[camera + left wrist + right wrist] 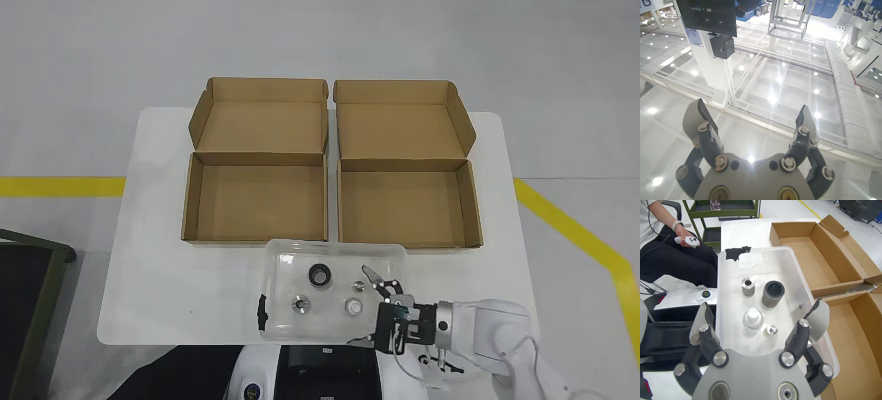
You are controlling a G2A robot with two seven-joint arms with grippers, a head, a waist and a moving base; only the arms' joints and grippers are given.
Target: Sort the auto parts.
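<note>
Both pairs of jaws stand apart, holding nothing: the right gripper hangs over the clear bin on the bench, and the left gripper points at the ceiling. In the bin stand a dark bearing sleeve, a bored steel cylinder, a white plastic cap and a small bright stud. The metal ones look heavy, stiff and slick; a square pinch across the round sides seems best.

I see a milky-white bin with black tape, a silver cylinder, dark grey bearing, white cap, brown boxes.
</note>
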